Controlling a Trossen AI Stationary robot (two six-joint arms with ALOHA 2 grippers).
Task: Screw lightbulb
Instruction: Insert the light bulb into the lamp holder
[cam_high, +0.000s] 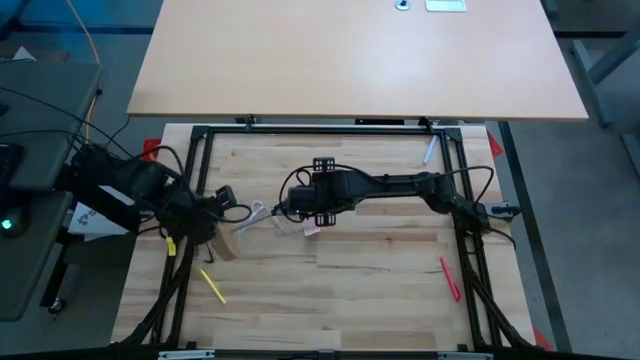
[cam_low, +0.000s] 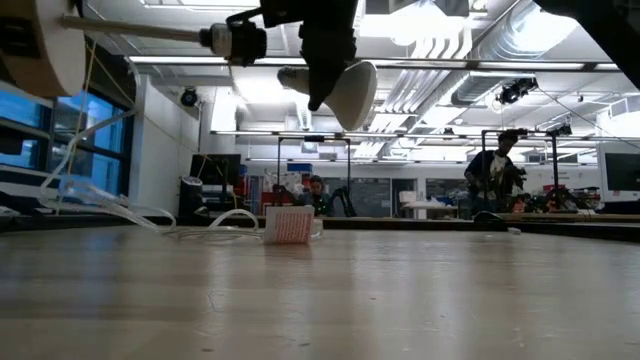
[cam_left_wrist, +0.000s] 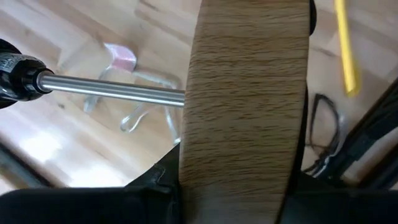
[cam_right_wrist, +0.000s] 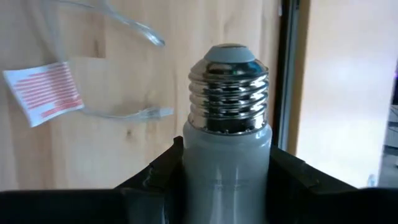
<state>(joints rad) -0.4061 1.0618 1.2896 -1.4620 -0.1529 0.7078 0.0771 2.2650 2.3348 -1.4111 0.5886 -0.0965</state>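
My right gripper (cam_right_wrist: 227, 180) is shut on the white lightbulb (cam_low: 345, 90), high above the table near its middle (cam_high: 285, 207). The bulb's silver screw base (cam_right_wrist: 229, 87) points toward the table's left. My left gripper (cam_left_wrist: 239, 199), at the left (cam_high: 215, 235), is shut on the lamp's round wooden disc (cam_left_wrist: 245, 106). The disc stands on edge. Its metal stem (cam_left_wrist: 112, 90) runs level to the black socket (cam_low: 240, 40). The bulb's base (cam_low: 290, 78) is just right of and slightly below the socket, apart from it. My left gripper pinches the wooden disc's two flat faces near its rim (cam_left_wrist: 239, 168), one finger on each side. The disc is lifted clear of the table, on edge, its stem pointing toward the table's right. My right gripper pinches the bulb's pale neck (cam_right_wrist: 227, 158), just behind the screw thread, between its two fingers. The fingers reach from the table's right, and the screw base sticks out beyond them. The bulb is lifted clear, lying nearly level.
A clear cord with a red-and-white tag (cam_right_wrist: 46, 93) (cam_low: 290, 225) lies on the table under the grippers. A yellow marker (cam_high: 212, 285), a red pen (cam_high: 449, 278) and another pen (cam_high: 430, 150) lie on the wood. Black frame rails (cam_high: 190, 180) border the table. People stand in the room behind (cam_low: 495, 170).
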